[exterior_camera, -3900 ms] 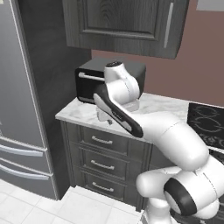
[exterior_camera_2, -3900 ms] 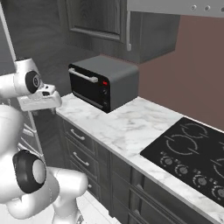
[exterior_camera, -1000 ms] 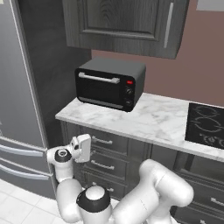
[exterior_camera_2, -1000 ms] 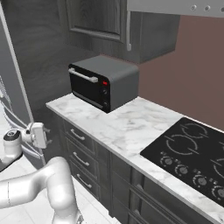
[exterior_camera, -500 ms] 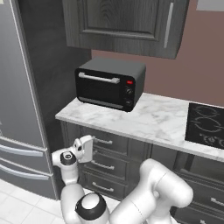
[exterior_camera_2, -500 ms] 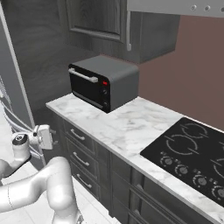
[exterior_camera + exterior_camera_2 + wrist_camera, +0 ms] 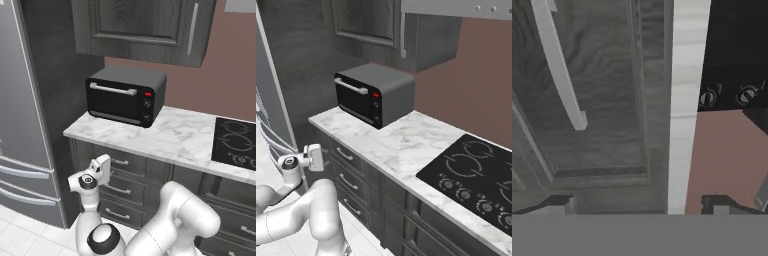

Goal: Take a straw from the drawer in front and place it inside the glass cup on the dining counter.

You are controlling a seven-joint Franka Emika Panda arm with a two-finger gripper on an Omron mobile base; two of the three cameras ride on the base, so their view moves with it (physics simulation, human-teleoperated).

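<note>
The drawer (image 7: 123,163) is the top one under the small marble worktop, dark grey with a silver bar handle (image 7: 559,65), and it is shut. My gripper (image 7: 105,165) hangs low in front of it, just left of its front and a short way off. From the other side my gripper (image 7: 318,158) points at the drawer (image 7: 346,155). In the rolled hand view the panelled drawer front (image 7: 607,105) is close ahead. My gripper (image 7: 637,205) is open with nothing between its fingertips (image 7: 558,202). The straw, the glass cup and the dining counter are out of view.
A black toaster oven (image 7: 125,95) stands on the marble worktop (image 7: 165,137). A cooktop (image 7: 476,172) lies to its right. Two more drawers (image 7: 117,192) sit below the top one. A tall grey fridge (image 7: 25,125) closes the left side, and wall cabinets (image 7: 145,27) hang above.
The arm has come down from above the worktop to drawer height. Over the last second the hand has edged right, closer to the top drawer, its fingers staying open.
</note>
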